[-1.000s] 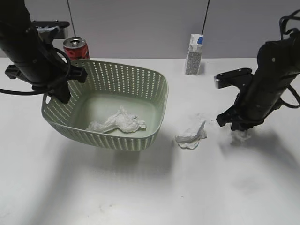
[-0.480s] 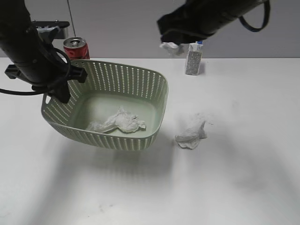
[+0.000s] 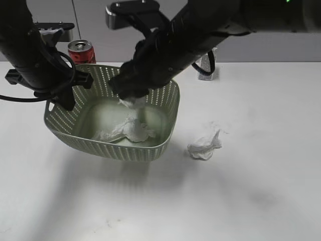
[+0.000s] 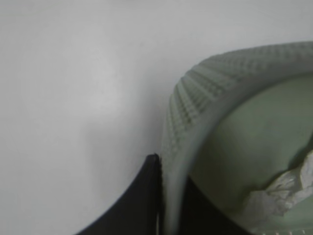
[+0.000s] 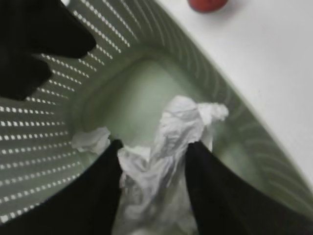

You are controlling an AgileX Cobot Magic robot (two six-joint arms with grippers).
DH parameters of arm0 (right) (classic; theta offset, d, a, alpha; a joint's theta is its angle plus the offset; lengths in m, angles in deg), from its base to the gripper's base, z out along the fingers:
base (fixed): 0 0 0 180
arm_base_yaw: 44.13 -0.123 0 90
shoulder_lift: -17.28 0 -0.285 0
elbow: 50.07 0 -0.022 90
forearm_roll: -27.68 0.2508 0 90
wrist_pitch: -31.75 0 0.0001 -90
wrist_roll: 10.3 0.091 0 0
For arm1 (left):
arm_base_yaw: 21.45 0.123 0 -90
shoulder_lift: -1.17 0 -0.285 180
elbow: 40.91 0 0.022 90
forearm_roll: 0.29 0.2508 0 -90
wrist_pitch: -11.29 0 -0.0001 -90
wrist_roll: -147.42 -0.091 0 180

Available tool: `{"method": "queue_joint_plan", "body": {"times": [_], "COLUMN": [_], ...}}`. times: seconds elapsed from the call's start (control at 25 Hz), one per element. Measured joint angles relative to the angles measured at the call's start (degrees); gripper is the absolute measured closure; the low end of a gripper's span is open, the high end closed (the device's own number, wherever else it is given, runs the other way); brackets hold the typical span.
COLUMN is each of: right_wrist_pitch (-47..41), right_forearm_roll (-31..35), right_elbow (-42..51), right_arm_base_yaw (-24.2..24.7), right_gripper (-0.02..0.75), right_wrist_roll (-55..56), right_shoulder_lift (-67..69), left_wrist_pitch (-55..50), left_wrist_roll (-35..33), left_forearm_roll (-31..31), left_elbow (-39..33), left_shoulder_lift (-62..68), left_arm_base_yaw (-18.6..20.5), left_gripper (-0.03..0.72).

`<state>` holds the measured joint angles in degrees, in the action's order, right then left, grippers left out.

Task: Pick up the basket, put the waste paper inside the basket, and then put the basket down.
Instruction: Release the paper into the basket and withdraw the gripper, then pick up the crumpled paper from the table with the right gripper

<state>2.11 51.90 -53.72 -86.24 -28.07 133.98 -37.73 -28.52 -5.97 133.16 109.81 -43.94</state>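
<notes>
Basket: the pale green basket (image 3: 113, 113) hangs tilted above the white table (image 3: 261, 191), its left short end higher and its shadow lying on the surface beneath it.

Left gripper: the left gripper (image 4: 164, 196) is clamped on the rim of the basket (image 4: 234, 112) at that left short end — in the left wrist view one dark finger sits outside the wall and one inside, with the slotted wall pinched between them. In the exterior view the left gripper (image 3: 65, 98) is at the handle end.

Right gripper: the right gripper (image 3: 131, 95) reaches across the middle and sits over the open basket, above its floor. In the right wrist view its two dark fingers (image 5: 105, 196) are on either side of a crumpled white wad (image 5: 156, 166) (about half open and opening), letting the wad go over the basket (image 5: 122, 73).

Waste paper in basket: another wad (image 3: 125, 131) lies on the basket floor, right below the one being let go; whether the two touch I cannot tell.

Waste paper on table: a third wad (image 3: 204, 144) lies on the table just right of the basket, apart from it.

Background: a red can (image 3: 82, 51) stands behind the basket's left end — a small white-and-grey carton (image 3: 204, 68) is partly hidden behind the right arm.
</notes>
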Motion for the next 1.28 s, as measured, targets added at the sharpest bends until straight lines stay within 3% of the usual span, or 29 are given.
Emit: {"method": "queue_joint_plan", "body": {"times": [0.12, 0.24, 0.4, 0.64, 0.84, 1.08, 1.28], "right_wrist_pitch": [-1.89, -2.18, -5.18, -13.92, -16.18, 1.35, 8.74], "right_forearm_roll": [0.43, 0.54, -1.27, -17.67, -22.26, -22.39, -22.44], "right_elbow": [0.05, -0.13, -1.5, -2.1, 2.23, 16.84, 20.58], "right_arm_base_yaw": [-0.06, -0.06, 0.6, 6.4, 11.94, 12.29, 12.29], "right_gripper": [0.185, 0.12, 0.124, 0.14, 0.143, 0.143, 0.144], "right_wrist_roll": [0.05, 0.05, 1.53, 12.01, 15.22, 16.94, 17.23], "right_shoulder_lift": [1.31, 0.71, -2.21, -9.53, -10.62, -6.94, -1.52], "left_wrist_pitch": [0.0, 0.0, 0.0, -1.31, -2.6, -3.11, -3.18], "left_wrist_roll": [0.0, 0.0, 0.0, 0.0, 0.0, 0.0, 0.0], "left_forearm_roll": [0.05, 0.05, 0.37, 0.55, 0.96, 1.08, 1.08], "left_elbow": [0.0, 0.0, 0.0, 0.0, 0.0, 0.0, 0.0], "left_shoulder_lift": [0.0, 0.0, 0.0, 0.0, 0.0, 0.0, 0.0], "left_arm_base_yaw": [0.0, 0.0, 0.0, 0.97, 2.78, 3.49, 3.49], "left_gripper": [0.689, 0.689, 0.689, 0.689, 0.689, 0.689, 0.689]}}
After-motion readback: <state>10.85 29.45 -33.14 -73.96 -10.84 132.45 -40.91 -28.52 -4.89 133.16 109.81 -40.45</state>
